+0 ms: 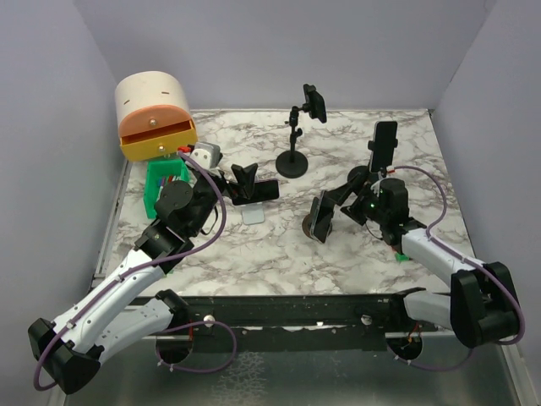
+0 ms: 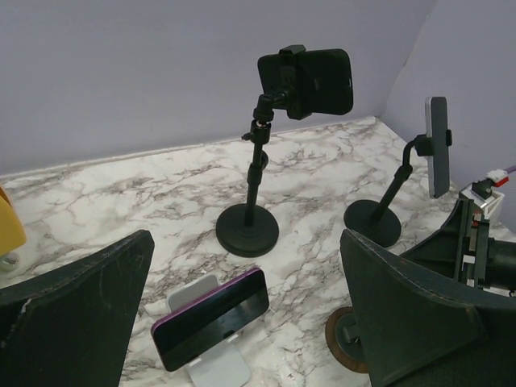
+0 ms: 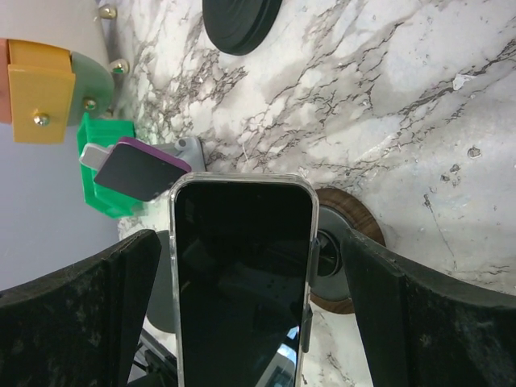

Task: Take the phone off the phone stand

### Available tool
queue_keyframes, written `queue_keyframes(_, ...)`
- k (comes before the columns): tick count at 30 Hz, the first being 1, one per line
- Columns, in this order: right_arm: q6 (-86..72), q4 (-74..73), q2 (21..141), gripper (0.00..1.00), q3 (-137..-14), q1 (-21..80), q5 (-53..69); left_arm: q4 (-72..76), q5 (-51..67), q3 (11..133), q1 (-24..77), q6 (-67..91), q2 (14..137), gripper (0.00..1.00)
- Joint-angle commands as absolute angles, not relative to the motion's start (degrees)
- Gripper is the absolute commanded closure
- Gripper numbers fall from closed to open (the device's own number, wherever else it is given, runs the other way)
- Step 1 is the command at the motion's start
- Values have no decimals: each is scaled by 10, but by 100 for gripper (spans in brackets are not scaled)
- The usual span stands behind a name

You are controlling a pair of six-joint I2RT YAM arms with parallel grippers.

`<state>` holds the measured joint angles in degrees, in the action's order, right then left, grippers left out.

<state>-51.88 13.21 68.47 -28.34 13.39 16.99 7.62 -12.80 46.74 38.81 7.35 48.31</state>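
Observation:
A phone in a clear case (image 3: 242,282) stands on a stand with a round wooden base (image 3: 355,242), also seen in the top view (image 1: 321,217). My right gripper (image 3: 247,242) is open and straddles this phone, with a small gap at each finger (image 3: 403,322). In the top view the right gripper (image 1: 336,201) is right of table centre. A purple-edged phone (image 2: 211,316) leans on a white stand (image 2: 216,367). My left gripper (image 2: 242,266) is wide open above and in front of it, empty, and it also shows in the top view (image 1: 245,176).
A tall black stand (image 1: 293,161) holds a phone (image 1: 315,102) at the back. Another black stand holds a phone (image 1: 385,144) at the right. A cream and orange bread-box (image 1: 155,114) sits behind a green bin (image 1: 165,184) at the back left. Walls close three sides.

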Motion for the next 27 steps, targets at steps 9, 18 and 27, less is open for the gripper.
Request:
queue_keyframes(9, -506, 172, 727, 0, -316, 131, 199, 84, -102, 465, 395, 69, 476, 1)
queue_keyframes(18, -504, 176, 748, 0, -323, 131, 206, 85, -101, 464, 399, 67, 475, 1)
queue_keyframes(27, -502, 187, 768, 3, -324, 131, 216, 86, -97, 464, 401, 67, 476, 1)
